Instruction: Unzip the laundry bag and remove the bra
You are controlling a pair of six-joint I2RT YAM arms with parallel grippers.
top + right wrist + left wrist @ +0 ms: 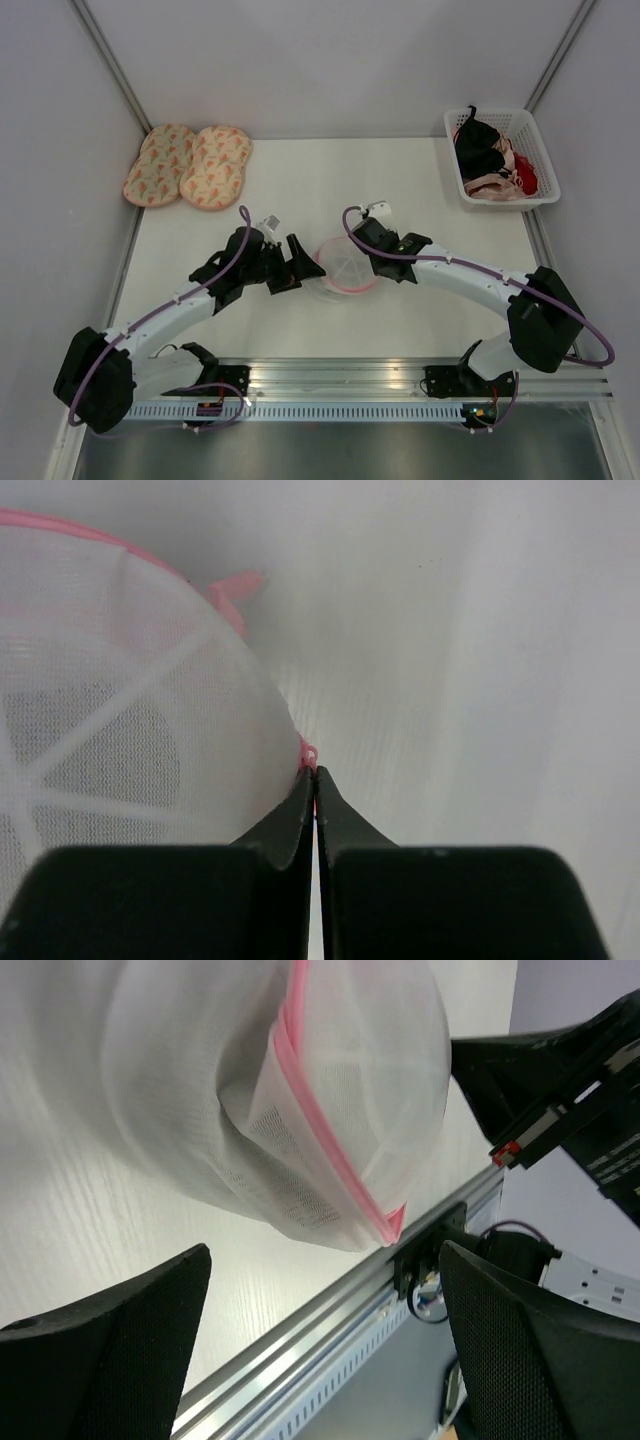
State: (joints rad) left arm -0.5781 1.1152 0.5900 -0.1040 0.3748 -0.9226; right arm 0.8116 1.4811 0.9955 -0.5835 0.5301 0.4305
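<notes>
The laundry bag (340, 268), a round white mesh pouch with pink trim, lies at the table's middle between my two grippers. My right gripper (366, 252) is shut on the bag's pink trim at its right rim; the tips (315, 772) are pressed together on it. My left gripper (300, 264) is open at the bag's left side and holds nothing. In the left wrist view its gap (325, 1260) sits just short of the bag (250, 1090). The bra is not plainly seen; only a greyish patch (100, 740) shows through the mesh.
A white basket (548, 190) at the back right holds a black bra (478, 140) and pink garments (510, 175). Two peach patterned pads (190, 165) lie at the back left. An aluminium rail (340, 375) runs along the near edge. Walls enclose the table.
</notes>
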